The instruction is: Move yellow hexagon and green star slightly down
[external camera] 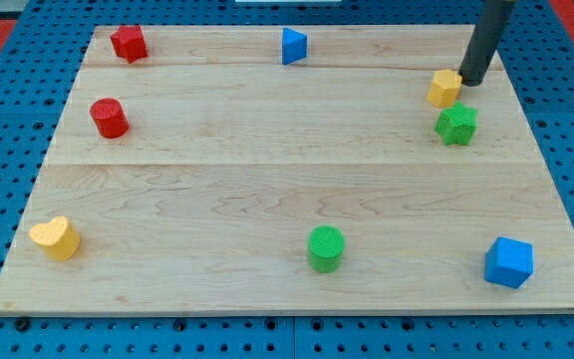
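My tip (471,82) (a bare rod, no gripper to open or close) rests just above-right of the yellow hexagon (445,88); the green star (456,125) lies below. Push apparently barely begun.

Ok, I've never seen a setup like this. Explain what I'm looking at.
One camera looks down at a wooden board. The dark rod is a robot arm's pusher; it has no claw and holds nothing. My tip sits just right of the yellow hexagon, with the green star just below it. Also there: a red star, blue triangle, red cylinder, yellow heart, green cylinder and blue cube.
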You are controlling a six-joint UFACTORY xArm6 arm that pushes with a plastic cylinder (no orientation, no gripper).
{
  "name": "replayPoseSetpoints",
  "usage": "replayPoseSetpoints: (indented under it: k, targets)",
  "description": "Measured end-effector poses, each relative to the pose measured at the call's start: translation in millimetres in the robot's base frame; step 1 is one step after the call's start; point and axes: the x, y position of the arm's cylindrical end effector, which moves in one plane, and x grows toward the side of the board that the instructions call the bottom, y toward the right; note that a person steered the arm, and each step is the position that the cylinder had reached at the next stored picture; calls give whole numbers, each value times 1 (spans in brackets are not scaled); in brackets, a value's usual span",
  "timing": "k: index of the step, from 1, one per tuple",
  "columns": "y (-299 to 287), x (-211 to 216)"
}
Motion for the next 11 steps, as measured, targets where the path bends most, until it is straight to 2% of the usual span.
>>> replayPoseSetpoints:
  k: [1,3,4,8,9,10,11]
  targets:
    - [0,-10]
    - [-49,-19]
    - [-39,-18]
    - [-33,31]
    - [-36,25]
    - [-103,8]
    - [-162,40]
